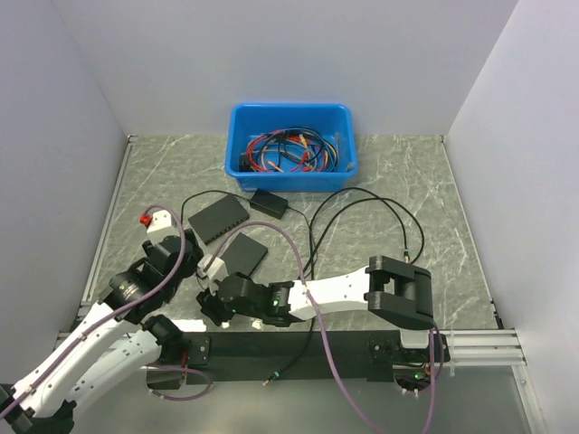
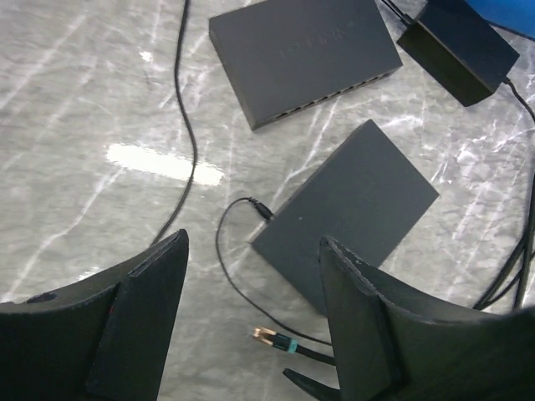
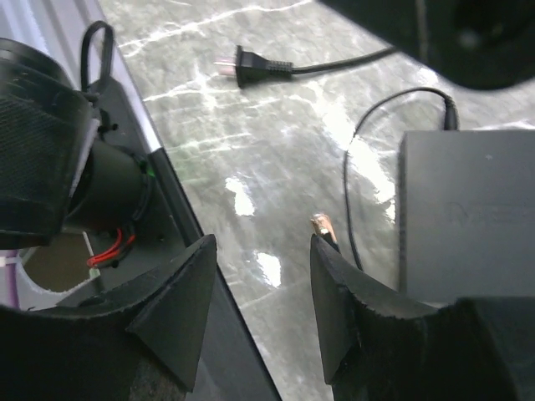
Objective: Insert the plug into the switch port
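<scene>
Brass-tipped black plug (image 2: 266,336), uninserted, just beside the flat dark switch (image 2: 347,209).

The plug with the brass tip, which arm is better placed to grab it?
Probably right: the right gripper sits low and open with the plug beside its finger; the left gripper is open too but hovers higher up.

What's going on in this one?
Two robot arms are lining up to push a plug into a switch. The plug lies loose on the table, close to a corner of the nearer switch, and is not yet in any port. The right gripper is down low beside the plug, and the left gripper hovers above the spot. Both are open and hold nothing.
</scene>
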Robot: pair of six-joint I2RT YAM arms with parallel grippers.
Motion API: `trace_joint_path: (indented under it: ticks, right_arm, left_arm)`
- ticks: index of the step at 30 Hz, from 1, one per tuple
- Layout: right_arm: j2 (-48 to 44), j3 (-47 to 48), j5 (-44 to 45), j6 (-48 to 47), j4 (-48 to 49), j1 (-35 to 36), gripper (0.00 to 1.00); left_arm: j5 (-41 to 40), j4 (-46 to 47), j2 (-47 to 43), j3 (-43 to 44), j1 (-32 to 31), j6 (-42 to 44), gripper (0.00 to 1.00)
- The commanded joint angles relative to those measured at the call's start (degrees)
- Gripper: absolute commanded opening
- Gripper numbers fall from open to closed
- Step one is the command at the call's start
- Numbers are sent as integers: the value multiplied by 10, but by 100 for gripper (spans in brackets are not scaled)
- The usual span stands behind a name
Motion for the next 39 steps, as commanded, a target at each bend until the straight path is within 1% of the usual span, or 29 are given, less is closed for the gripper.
trace_joint_path:
  ticks: [1,4,7,11,16,19,21,23,24,28,31,35,39]
  right_arm:
    - [60,6,-52,11,-79,-10,56]
    - [67,6,-44,12,-86,-9,56]
    - [72,4,-34,15,-94,-11,56]
    - [80,2,-21,21,-104,-11,56]
    - [85,-22,-8,39,-107,-26,55]
    - [75,-44,-2,51,-96,-33,54]
    - [52,-72,16,57,-88,-30,53]
    - [34,-92,17,61,-69,-31,53]
    - [20,-99,21,61,-72,-31,53]
    - [-20,-107,39,59,-94,-20,53]
    - [-38,-110,46,57,-105,-18,53]
    - [-36,-94,47,49,-112,-18,53]
    - [-9,-71,33,44,-112,-17,53]
  left_arm:
    - [100,100,-45,64,-19,10,71]
    - [114,125,-72,47,-19,15,72]
    - [123,127,-79,48,-19,18,72]
    - [133,136,-83,44,-19,22,73]
    - [136,139,-76,43,-18,22,72]
    - [115,136,-68,42,-18,8,71]
    - [40,116,-61,46,-19,-32,70]
    - [-6,88,-47,47,-18,-71,70]
    - [-23,86,-41,46,-19,-77,70]
    - [-40,97,-16,35,-19,-92,70]
    - [-30,105,-3,39,-19,-85,70]
    - [-22,93,-9,61,-19,-60,70]
    - [-10,66,-17,97,-19,-34,71]
